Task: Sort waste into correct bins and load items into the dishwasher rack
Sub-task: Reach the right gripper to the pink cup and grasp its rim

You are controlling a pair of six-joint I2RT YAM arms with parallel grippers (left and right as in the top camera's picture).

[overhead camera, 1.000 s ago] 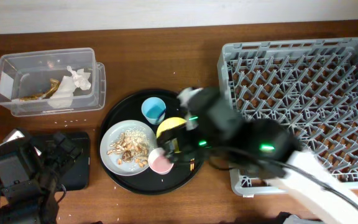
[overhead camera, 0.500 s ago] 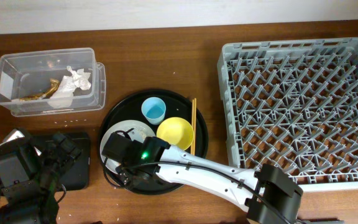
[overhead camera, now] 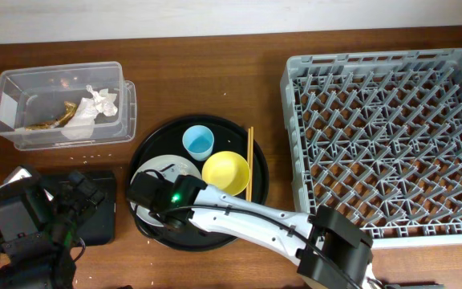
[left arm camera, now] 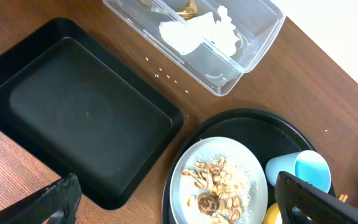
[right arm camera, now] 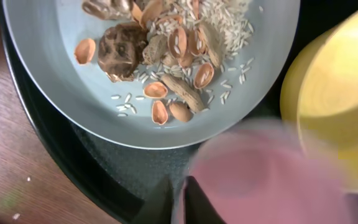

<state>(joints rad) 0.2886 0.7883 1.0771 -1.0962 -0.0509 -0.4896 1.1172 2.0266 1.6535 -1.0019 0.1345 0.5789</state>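
Observation:
My right gripper is shut on the rim of the small pink cup, one finger inside and one outside; the cup is blurred. Beside it lies the pale grey plate with tan food scraps and rice. The yellow bowl, light-blue cup and chopsticks sit on the round black tray. In the overhead view the right gripper hides the pink cup. My left gripper hangs open above the shallow black tray. The clear box holds a white napkin.
The big grey dishwasher rack fills the right side of the table with nothing in it. My right arm reaches across the table's front from the lower right. The left arm covers part of the shallow black tray.
The right arm swung left across the round tray to the plate's near side, and its jaws closed on the pink cup's rim. The left arm stayed still.

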